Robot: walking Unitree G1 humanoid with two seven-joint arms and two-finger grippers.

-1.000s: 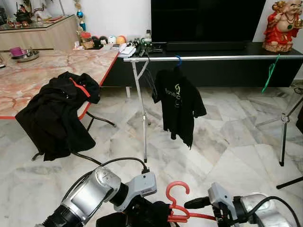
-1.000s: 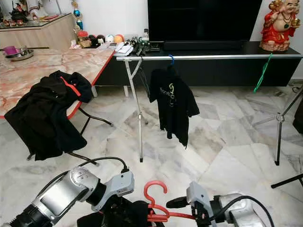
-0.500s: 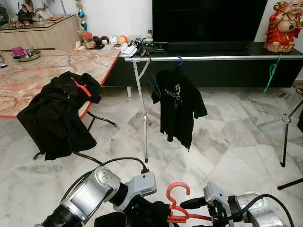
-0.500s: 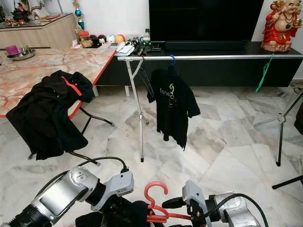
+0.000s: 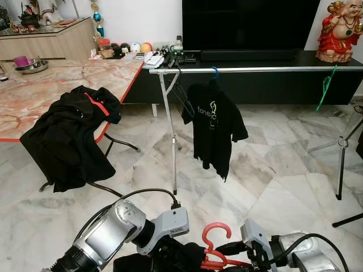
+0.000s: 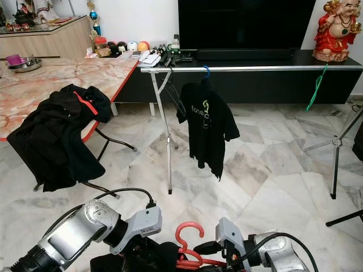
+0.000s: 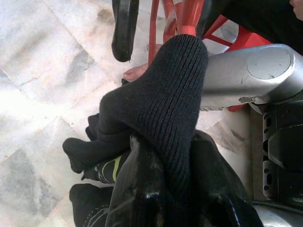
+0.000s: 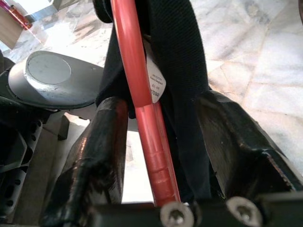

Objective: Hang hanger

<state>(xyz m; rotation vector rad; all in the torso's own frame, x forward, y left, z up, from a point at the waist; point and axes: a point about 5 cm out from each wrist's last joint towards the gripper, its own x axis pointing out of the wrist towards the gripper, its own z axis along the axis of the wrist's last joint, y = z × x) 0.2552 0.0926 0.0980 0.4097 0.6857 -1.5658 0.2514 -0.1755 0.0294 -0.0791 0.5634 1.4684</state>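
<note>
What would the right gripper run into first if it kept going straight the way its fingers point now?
The right gripper already straddles the red hanger and black garment. Straight beyond them, the left arm's silver wrist looks to be the first obstacle, though depth is unclear.

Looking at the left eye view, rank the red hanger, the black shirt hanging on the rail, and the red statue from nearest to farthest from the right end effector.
1. Red hanger: right at the right end effector, bottom centre.
2. Black shirt: hanging from the rail, mid-room, ahead and slightly left.
3. Red statue: on the black TV console, far right corner.
</note>
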